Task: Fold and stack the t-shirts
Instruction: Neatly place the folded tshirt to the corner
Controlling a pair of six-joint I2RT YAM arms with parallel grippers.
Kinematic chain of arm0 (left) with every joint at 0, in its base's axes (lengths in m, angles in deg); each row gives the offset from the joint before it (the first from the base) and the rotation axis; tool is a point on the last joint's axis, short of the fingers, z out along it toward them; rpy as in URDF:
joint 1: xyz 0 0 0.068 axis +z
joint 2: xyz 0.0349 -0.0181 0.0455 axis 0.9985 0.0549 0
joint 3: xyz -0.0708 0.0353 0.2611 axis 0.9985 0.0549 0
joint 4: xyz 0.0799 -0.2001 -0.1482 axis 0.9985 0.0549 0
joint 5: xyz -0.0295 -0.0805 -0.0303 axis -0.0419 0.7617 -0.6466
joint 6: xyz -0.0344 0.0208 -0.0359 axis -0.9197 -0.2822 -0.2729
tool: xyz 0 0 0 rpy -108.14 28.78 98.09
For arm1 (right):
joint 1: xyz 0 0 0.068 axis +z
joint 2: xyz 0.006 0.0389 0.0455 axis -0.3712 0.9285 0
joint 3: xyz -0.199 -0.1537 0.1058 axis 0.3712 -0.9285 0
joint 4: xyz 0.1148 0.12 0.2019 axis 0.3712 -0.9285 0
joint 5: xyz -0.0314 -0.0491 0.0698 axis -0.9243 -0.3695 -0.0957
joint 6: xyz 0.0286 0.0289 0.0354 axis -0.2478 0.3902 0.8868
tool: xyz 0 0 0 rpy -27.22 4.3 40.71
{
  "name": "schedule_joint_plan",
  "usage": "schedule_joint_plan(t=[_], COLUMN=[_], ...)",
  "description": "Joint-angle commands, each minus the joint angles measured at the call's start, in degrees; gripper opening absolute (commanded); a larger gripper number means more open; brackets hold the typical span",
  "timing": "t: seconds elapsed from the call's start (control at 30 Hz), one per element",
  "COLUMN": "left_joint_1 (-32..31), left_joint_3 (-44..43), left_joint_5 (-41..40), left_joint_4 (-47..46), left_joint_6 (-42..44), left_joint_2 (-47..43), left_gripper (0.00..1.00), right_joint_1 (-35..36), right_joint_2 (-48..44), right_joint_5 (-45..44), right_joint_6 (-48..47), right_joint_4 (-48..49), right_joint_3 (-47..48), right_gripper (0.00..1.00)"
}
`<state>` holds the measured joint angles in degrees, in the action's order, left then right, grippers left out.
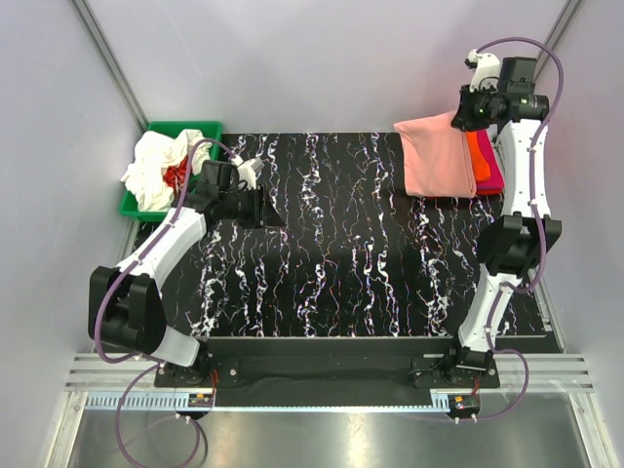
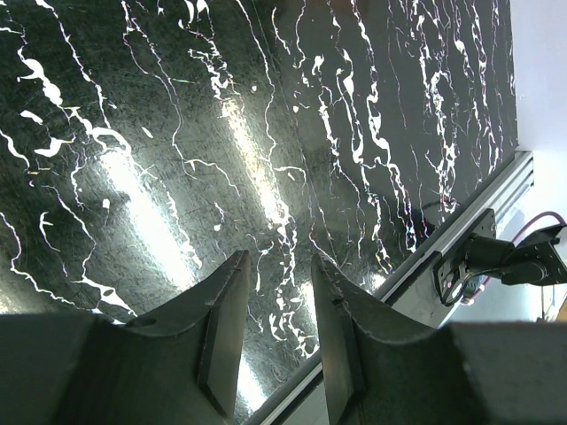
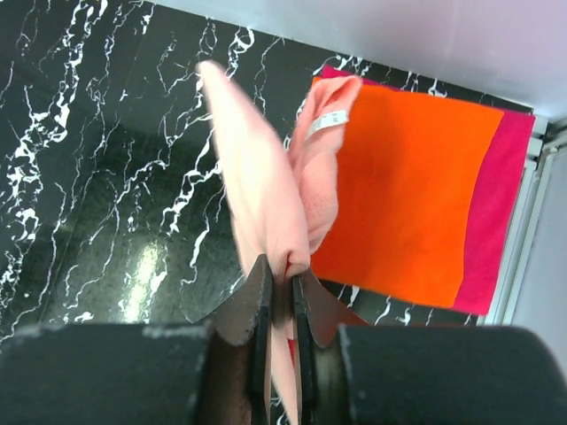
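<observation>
**Grip on salmon-pink t-shirt (image 3: 266, 186) at the far right corner**

A small white tag (image 3: 330, 119) shows at the folded neck of the salmon-pink t-shirt. Whatever is printed on it is too small to read.

The right gripper (image 3: 282, 276) is clenched on a bunched edge of this shirt. The cloth is squeezed between its two fingers and runs away from them in a folded ridge. From above, the shirt spreads out from the jaws over the far right of the black marbled table (image 1: 331, 244). Its right side covers part of the orange t-shirt (image 3: 407, 195). The orange one lies flat on the magenta t-shirt (image 3: 496, 221), which shows as a strip along its outer edge.

The left gripper (image 2: 276, 266) hangs over bare tabletop just beside the green bin (image 1: 185, 127). Its fingers stand apart with nothing between them. In the bin, well apart from the right jaws, the white t-shirt (image 1: 151, 161) lies crumpled and spills over the rim. The red t-shirt (image 1: 175, 175) is bunched in its folds.
</observation>
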<state>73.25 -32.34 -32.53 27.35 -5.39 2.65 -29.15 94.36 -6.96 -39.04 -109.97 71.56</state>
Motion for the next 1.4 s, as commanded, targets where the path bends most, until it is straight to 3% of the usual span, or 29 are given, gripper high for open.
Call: schedule_joint_plan(t=[0.0,0.27,0.47,0.7,1.13,1.37], left_joint_1=[0.07,0.07,-0.02,0.42,3.06,3.23], left_joint_3=[0.26,0.44,0.7,0.35,0.09,0.18], left_joint_5=[2.25,2.68,2.51,1.81,1.98,2.25], left_joint_4=[-2.11,-2.28,-2.55,-2.11,-1.84,-1.93], left_joint_6=[-0.26,-0.43,-0.35,0.36,0.36,0.27], left_joint_2=[-0.09,0.26,-0.09,-0.01,-2.47,-2.55], left_gripper=[0.39,0.4,0.4,0.42,0.43,0.43], right_joint_1=[-2.22,-6.18,-6.53,-6.62,-8.38,-8.99], right_joint_2=[3.63,15.49,24.46,20.96,14.9,10.78], right_joint_5=[3.23,7.71,6.14,0.09,-5.28,-0.99], right_joint_6=[-2.28,-2.63,-2.99,-1.06,0.88,0.63], right_joint_4=[0.98,0.1,2.55,12.84,7.75,7.13], right_joint_3=[7.22,20.5,29.3,23.42,17.71,15.96], right_gripper=[0.0,0.0,0.0,0.0,0.0,0.0])
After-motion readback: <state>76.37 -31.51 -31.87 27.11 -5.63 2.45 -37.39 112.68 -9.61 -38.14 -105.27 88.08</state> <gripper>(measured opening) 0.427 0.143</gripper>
